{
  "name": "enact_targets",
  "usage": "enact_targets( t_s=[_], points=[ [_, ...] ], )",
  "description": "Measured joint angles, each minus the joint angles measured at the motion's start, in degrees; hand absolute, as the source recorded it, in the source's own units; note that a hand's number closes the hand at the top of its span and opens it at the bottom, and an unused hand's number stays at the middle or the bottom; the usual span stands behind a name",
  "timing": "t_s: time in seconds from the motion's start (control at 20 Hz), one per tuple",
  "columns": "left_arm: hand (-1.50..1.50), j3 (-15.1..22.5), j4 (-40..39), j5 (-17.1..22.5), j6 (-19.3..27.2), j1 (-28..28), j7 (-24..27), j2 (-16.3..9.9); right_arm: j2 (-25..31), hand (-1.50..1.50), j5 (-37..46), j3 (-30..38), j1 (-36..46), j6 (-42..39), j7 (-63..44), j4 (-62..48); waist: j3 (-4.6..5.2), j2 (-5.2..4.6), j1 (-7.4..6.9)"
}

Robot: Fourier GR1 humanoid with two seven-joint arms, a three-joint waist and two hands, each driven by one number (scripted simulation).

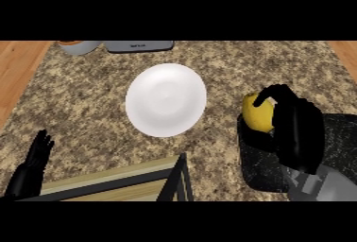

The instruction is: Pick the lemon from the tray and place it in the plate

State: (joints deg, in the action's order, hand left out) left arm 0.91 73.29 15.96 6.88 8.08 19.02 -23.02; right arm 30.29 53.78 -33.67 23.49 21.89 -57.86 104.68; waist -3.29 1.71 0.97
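My right hand point(296, 127) is curled round the lemon point(257, 113) at the right of the frame, thumb and fingers wrapped over its far side, the fruit sitting at the left rim of the dark tray point(342, 137). I cannot tell whether it has cleared the tray floor. The white plate point(166, 100) lies at the centre of the frame, to the left of the lemon, with bare bench point(83, 94) between them. To do this well, I judge I should lift straight up enough to pass the tray's rim, then travel left, keeping my fingers wrapped until the lemon sits over the plate's middle, and lower before releasing so it does not roll off. My left hand point(31, 163) rests with straight fingers at the lower left.
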Motion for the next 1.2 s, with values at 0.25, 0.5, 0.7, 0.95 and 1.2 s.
enact_targets(
  t_s=[0.25,0.5,0.7,0.95,1.2],
  points=[
    [0.00,0.7,-0.6,-0.1,-0.3,-1.4,-0.1,0.0,-7.7,1.50,3.4,-1.4,6.2,-3.6,-2.3,-1.7,0.00,-0.58,-1.18],
    [0.00,1.4,-1.2,-0.2,-0.5,-2.9,-0.3,0.0,-15.8,1.50,4.9,-0.3,12.3,-6.1,-3.6,-8.5,0.02,-1.12,-2.41],
    [0.00,1.9,-1.7,-0.3,-0.7,-3.9,-0.2,0.0,-21.7,1.50,4.4,1.8,16.3,-7.4,-3.7,-15.9,-0.02,-1.49,-3.21],
    [0.00,2.4,-2.0,-0.4,-0.9,-4.9,-0.1,0.0,-27.1,1.50,3.1,4.5,20.0,-7.9,-2.9,-25.9,-0.02,-1.96,-3.97],
    [0.00,2.9,-2.4,-0.5,-1.0,-6.3,-0.7,0.1,-29.2,1.50,-0.1,6.6,23.2,-6.6,-1.3,-35.0,0.09,-2.50,-5.16]
  ],
)
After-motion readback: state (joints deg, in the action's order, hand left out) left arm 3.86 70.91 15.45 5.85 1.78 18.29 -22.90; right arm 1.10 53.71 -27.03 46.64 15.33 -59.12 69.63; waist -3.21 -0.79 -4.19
